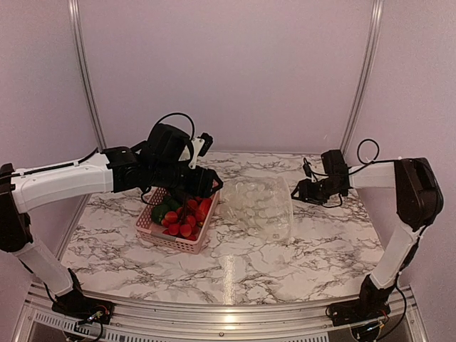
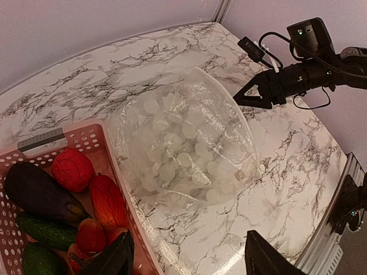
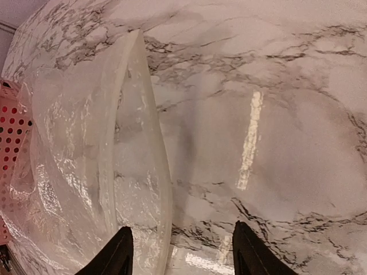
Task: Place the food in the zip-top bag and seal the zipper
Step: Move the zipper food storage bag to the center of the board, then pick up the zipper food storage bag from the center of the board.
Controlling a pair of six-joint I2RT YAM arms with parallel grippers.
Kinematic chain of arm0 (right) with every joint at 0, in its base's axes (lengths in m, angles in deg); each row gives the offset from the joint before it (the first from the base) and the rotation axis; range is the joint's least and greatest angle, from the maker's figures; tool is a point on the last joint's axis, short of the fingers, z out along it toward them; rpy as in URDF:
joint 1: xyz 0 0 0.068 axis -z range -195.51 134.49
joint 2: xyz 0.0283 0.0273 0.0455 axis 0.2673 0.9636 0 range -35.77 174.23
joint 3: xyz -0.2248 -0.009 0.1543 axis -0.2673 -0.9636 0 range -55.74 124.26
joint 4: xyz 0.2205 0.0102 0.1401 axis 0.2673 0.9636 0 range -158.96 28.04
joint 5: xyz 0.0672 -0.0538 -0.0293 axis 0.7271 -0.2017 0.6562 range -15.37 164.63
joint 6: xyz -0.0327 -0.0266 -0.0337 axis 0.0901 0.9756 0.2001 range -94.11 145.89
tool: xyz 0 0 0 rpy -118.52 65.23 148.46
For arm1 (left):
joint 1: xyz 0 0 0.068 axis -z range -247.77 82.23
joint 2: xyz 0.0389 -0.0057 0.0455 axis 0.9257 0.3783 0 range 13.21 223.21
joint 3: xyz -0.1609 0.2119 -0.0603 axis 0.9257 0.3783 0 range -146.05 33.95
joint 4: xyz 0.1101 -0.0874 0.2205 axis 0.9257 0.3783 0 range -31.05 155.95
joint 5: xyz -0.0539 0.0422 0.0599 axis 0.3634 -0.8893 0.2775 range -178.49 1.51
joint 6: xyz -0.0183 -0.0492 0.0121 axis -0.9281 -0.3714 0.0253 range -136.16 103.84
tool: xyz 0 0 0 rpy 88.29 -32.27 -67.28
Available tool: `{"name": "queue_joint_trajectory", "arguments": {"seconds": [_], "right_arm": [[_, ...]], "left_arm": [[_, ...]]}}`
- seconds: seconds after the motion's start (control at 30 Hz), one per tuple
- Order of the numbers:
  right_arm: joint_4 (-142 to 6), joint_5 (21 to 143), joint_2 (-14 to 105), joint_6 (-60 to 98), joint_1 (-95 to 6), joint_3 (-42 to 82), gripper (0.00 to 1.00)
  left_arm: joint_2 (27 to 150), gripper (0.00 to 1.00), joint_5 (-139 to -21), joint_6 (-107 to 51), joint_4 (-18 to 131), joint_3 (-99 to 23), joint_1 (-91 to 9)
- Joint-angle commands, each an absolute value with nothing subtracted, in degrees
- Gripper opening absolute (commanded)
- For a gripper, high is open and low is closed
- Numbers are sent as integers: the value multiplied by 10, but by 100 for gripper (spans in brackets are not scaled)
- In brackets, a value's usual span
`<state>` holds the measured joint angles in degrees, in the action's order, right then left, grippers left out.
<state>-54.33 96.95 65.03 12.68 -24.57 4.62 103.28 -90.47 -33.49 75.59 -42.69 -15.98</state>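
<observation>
The food lies in a pink lattice basket (image 1: 187, 244): a dark purple eggplant (image 2: 34, 192), a round red tomato (image 2: 71, 169), an orange-red piece (image 2: 107, 200), green pieces (image 2: 46, 230) and small red strawberry-like pieces (image 1: 182, 226). The clear zip-top bag (image 1: 260, 206) with faint white dots lies puffed up just right of the basket. Its zipper (image 3: 164, 177) runs along the mouth edge facing the right arm. My left gripper (image 2: 189, 259) hovers open over the basket's right rim, holding nothing. My right gripper (image 3: 182, 249) is open at the bag's mouth, its left finger over the plastic.
The basket (image 2: 86, 137) touches the bag's left side. Marble tabletop (image 1: 235, 274) stretches in front of both. The right arm's gripper (image 2: 255, 94) points at the bag from the far side in the left wrist view. Pale walls and metal posts (image 1: 85, 78) close the back.
</observation>
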Motion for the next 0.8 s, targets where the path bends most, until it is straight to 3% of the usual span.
{"name": "queue_joint_trajectory", "arguments": {"seconds": [0.0,0.4,0.77], "right_arm": [[-569,1038,677,136,-304,83,55],[-533,1062,596,94,-380,73,52],[-537,1044,508,73,-388,15,13]], "left_arm": [[1036,68,-906,-327,766,-431,-160],[1084,67,-951,-351,790,-480,-161],[1111,67,-944,-369,761,-487,-160]]}}
